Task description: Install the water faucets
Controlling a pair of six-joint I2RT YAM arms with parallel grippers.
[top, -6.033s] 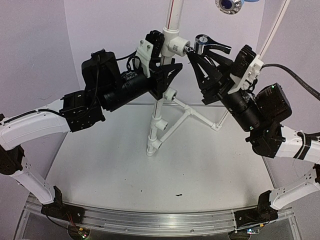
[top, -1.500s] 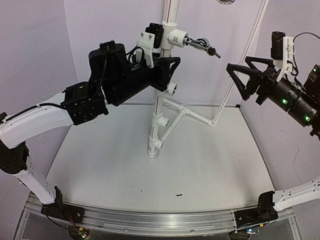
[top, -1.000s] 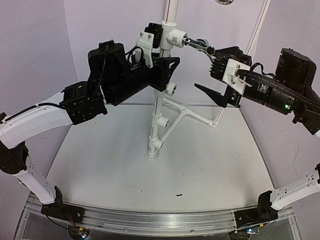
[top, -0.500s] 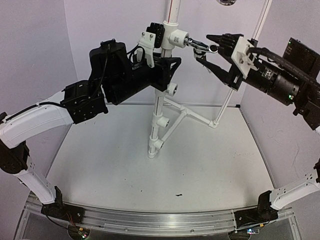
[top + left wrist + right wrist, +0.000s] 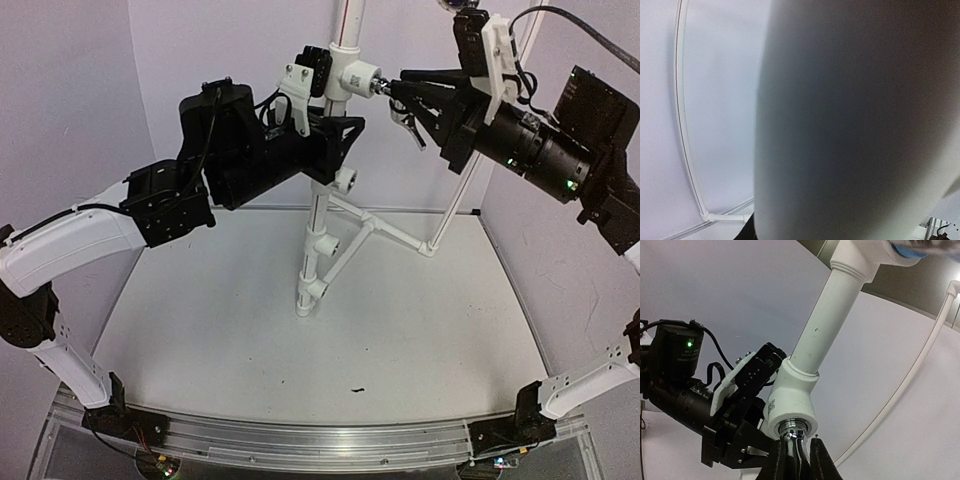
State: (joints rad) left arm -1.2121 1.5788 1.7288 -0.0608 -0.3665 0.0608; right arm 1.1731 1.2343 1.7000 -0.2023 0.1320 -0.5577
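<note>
Chrome faucet point(image 5: 384, 88) | axis level, rightward from tee point(image 5: 355, 76) | right hand point(image 5: 397, 88) clamped

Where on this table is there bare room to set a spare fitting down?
The widest bare patch of table lies between the pipe stand and the aluminium rail at the near edge, bar one dark speck. Another lies right of the diagonal brace. It's crowded up at the top tee, where the left arm and right arm meet at the faucet.
</note>
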